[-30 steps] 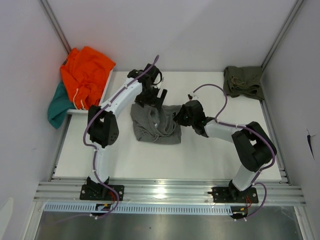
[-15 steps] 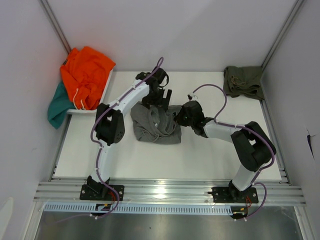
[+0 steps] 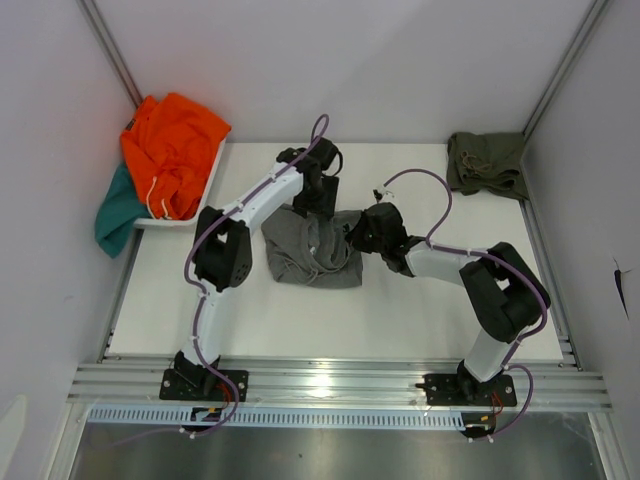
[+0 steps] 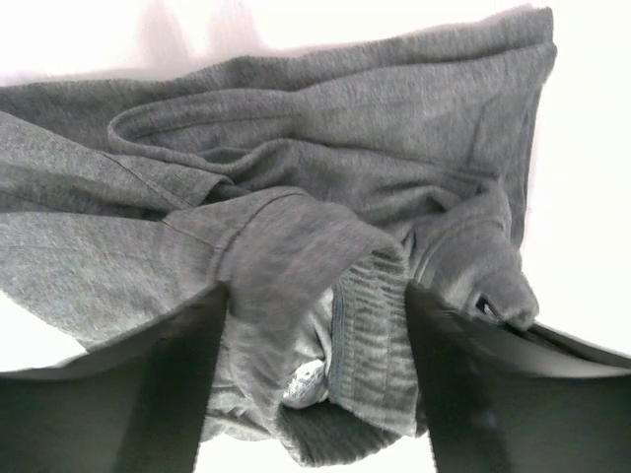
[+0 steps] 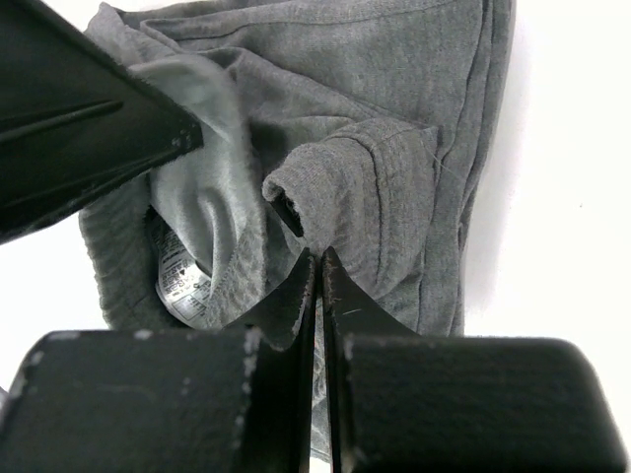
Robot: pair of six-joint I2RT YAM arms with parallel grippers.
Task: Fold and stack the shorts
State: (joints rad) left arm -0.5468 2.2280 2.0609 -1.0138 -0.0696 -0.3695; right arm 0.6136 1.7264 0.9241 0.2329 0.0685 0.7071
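Leftward at first, the left arm has since swung its elbow inward and carried the left gripper [image 3: 319, 205] further over the far edge of the grey cloth shorts [image 3: 305, 255], its jaws drawing closer together than a second ago. The right gripper [image 5: 317, 261] has barely shifted.

From the overhead view, the grey cloth shorts lie crumpled near the middle of the smooth white table [image 3: 420, 320], a soft, fine-knit heap with rounded folds. The left gripper sits at their 12 o'clock edge, and the right gripper at their 3 o'clock edge.

In the left wrist view the matte black jaws stand well apart, astride a raised fold and a ribbed waistband. Whether they press the cloth cannot be told. A small white printed label [image 4: 304, 382] shows inside the waistband.

In the right wrist view the flat black jaws are pressed together, with a rolled, stitched hem of the grey cloth shorts nipped at their tips.

The olive green shorts [image 3: 487, 162] lie bunched at the table's 2 o'clock corner, well apart from both arms. A bright orange garment [image 3: 175, 145] is heaped at 10 o'clock over a white tray [image 3: 185, 222], with a teal garment [image 3: 115, 212] hanging beside it at 9 o'clock.
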